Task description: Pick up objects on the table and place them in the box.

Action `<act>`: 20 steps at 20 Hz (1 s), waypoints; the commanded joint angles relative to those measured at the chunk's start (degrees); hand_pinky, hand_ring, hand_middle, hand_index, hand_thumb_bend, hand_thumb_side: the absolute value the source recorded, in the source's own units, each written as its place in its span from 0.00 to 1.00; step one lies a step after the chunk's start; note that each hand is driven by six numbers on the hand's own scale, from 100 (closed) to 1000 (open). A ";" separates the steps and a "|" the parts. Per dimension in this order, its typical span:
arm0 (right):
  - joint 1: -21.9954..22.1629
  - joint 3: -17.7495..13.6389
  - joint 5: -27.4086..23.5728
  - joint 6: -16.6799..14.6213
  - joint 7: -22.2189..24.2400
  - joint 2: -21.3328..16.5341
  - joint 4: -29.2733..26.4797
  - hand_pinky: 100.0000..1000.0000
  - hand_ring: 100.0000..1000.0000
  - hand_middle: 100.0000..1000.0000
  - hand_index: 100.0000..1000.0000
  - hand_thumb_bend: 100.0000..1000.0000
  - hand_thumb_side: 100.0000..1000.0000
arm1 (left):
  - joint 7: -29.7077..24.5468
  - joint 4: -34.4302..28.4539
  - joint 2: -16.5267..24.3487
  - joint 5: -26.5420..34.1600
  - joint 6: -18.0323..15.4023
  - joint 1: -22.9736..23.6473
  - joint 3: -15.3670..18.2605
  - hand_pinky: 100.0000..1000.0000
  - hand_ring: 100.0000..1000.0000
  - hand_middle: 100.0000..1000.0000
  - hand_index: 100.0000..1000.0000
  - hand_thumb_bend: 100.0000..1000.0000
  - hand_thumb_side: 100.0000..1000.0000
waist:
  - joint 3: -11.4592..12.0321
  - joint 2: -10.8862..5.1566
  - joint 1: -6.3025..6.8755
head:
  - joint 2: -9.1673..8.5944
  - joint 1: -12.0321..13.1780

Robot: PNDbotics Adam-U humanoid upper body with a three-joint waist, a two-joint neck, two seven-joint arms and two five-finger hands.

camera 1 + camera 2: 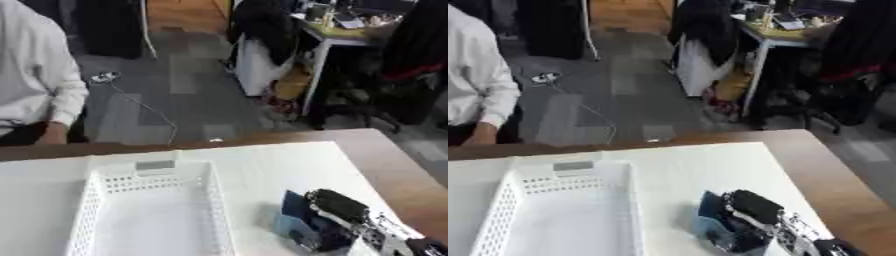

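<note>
Your right hand (pixel 343 206) is down near the table's right edge, toward the near side, with its fingers curled over the top of a blue object (pixel 297 216); it looks like a soft blue packet or pouch, standing just to the right of the white perforated box (pixel 149 210). From here it reads as a grasp in progress, though you cannot see whether the thumb has closed underneath, so check that before lifting. Raise it clear of the box's right wall, carry it left until it sits over the box's open middle, then lower it before opening your fingers. The box appears to hold nothing so far. Your left hand is out of sight. The work lies on a white sheet (pixel 262 165) over a brown wooden table (pixel 394 165). Beyond the far edge are grey floor tiles, a cable, a cluttered desk and dark chairs
</note>
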 commanded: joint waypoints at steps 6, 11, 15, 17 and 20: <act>0.62 -0.10 -3.34 -2.45 -4.86 -1.32 -1.08 0.00 0.00 0.00 0.00 0.19 0.02 | -0.25 -0.82 0.24 -0.17 -0.25 -0.81 0.31 0.40 0.30 0.47 0.55 0.65 0.83 | -0.22 -0.89 0.18 | -0.61 0.62; 0.84 -0.56 -5.64 -2.84 -5.40 -1.62 -2.06 0.00 0.00 0.00 0.00 0.20 0.00 | -0.17 -0.82 0.35 -0.18 -0.32 -0.63 0.35 0.40 0.30 0.47 0.55 0.65 0.83 | -0.35 -1.02 0.20 | -0.57 0.72; 0.57 -1.53 -7.60 -1.49 -5.67 -3.18 -3.35 0.00 0.00 0.00 0.00 0.21 0.00 | -0.14 -0.82 0.46 -0.28 -0.28 -0.41 0.35 0.40 0.30 0.47 0.55 0.65 0.83 | -0.51 -1.23 0.17 | -0.48 0.65; 0.52 -2.06 -9.09 -0.53 -6.06 -4.06 -4.37 0.00 0.00 0.00 0.00 0.21 0.00 | -0.14 -0.82 0.54 -0.31 -0.25 -0.29 0.34 0.40 0.30 0.47 0.55 0.65 0.83 | -0.63 -1.35 0.16 | -0.53 0.57; 0.60 -2.43 -11.03 0.50 -6.24 -4.92 -5.84 0.00 0.00 0.00 0.00 0.21 0.00 | -0.09 -0.82 0.63 -0.31 -0.27 -0.17 0.35 0.40 0.30 0.47 0.55 0.65 0.83 | -0.75 -1.46 0.18 | -0.60 0.50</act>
